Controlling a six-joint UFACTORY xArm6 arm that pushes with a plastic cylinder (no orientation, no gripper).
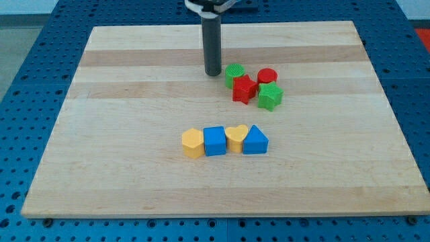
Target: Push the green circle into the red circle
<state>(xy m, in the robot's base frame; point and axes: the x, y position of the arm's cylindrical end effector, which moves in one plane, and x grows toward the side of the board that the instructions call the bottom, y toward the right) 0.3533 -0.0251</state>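
Four blocks form a row nearest the view's bottom on the wooden board (134,188): from the view's left, a yellow hexagon (192,143), a blue cube (214,141), a yellow heart (235,137) and a blue triangle (255,140), each touching the next. Farther up and toward the view's right sits a tight cluster: a green star (270,96), a red star (243,89), the red circle (267,76) and the green circle (234,73). The green circle is at the cluster's left, touching the red star and apart from the red circle, which is near on its right. The tip (213,72) rests just left of the green circle. The arm carries no pincer, only the rod.
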